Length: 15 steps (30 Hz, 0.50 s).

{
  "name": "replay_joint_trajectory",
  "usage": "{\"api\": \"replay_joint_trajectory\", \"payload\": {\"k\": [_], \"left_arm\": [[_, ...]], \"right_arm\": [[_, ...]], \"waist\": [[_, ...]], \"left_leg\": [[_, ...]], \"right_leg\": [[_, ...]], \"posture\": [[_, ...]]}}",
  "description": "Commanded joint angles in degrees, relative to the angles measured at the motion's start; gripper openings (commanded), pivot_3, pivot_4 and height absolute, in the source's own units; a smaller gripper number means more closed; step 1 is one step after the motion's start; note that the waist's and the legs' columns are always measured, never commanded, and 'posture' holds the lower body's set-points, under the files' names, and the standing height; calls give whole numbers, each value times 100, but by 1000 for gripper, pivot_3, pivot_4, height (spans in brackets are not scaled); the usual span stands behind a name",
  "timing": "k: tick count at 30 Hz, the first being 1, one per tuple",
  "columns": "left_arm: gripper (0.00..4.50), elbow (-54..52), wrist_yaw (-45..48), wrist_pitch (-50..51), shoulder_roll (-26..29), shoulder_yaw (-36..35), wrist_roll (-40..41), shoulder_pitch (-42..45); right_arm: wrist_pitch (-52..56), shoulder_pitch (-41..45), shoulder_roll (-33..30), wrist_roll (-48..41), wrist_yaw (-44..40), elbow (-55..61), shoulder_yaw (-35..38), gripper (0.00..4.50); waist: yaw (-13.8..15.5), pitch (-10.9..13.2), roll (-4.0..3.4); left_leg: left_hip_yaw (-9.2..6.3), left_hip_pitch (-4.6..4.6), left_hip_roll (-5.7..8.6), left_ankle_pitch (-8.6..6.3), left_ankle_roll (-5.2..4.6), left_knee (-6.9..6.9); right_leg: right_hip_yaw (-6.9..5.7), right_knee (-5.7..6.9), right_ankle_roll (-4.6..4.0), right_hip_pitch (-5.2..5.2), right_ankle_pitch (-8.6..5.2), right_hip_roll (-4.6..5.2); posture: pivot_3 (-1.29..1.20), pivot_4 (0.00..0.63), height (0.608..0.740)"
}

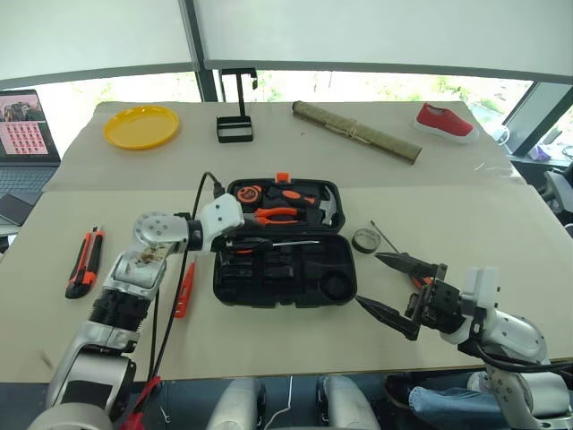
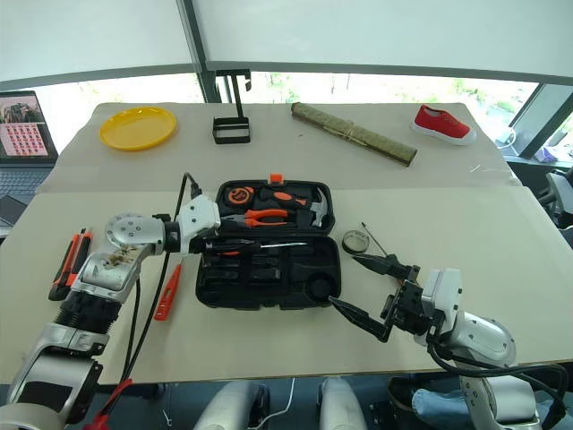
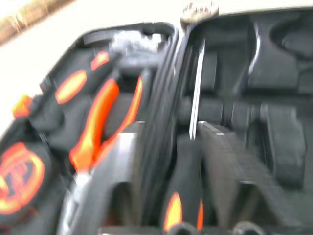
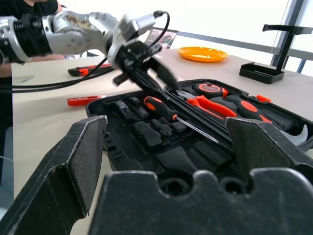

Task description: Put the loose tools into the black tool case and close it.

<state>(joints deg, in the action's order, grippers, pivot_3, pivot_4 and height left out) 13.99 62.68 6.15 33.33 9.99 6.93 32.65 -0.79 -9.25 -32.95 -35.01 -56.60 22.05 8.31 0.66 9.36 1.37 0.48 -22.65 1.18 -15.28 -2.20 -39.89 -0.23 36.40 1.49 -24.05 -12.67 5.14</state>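
The black tool case (image 1: 285, 244) lies open flat at the middle of the table (image 1: 501, 242), lid half toward twelve o'clock holding orange-handled pliers (image 1: 276, 215), a hammer (image 1: 328, 206) and a tape measure (image 1: 248, 193). In the near half, an orange-black-handled screwdriver (image 1: 273, 243) lies along the hinge edge, its shaft pointing toward three o'clock. The left gripper (image 1: 235, 238) hovers at the case's nine o'clock edge, over that screwdriver's handle; whether its jaws are pinching the handle or merely standing close beside it, I cannot tell. Just off the case at nine o'clock lies the slim all-orange tester screwdriver (image 1: 184, 288), and farther out the same way the orange-and-black utility knife (image 1: 84, 262). At three o'clock, near the case, sit the small dark roll of tape (image 1: 364, 240) and a second screwdriver (image 1: 402, 260). The right gripper (image 1: 383, 283) hangs at four o'clock, jaws spread wide and empty.
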Motion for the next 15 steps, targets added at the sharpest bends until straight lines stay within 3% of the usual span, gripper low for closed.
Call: {"api": "replay_joint_trajectory", "payload": {"k": [1,15], "left_arm": [[28,203,-178,-157,-112,-73,-43,43],[28,547,-19,-396,-241,529,-548,-50]], "right_arm": [[11,19,0,-83,63,230,143,4500],[-23,-45,29,-29,169,195,154,4500]], "waist": [[9,0,0],[45,-3,-4]], "left_leg": [[0,0,0,0,0,0],[-1,27,5,0,0,-1]], "right_leg": [[0,0,0,0,0,0],[-1,-2,2,34,1,5]], "posture": [[0,150,740],[0,150,740]]}}
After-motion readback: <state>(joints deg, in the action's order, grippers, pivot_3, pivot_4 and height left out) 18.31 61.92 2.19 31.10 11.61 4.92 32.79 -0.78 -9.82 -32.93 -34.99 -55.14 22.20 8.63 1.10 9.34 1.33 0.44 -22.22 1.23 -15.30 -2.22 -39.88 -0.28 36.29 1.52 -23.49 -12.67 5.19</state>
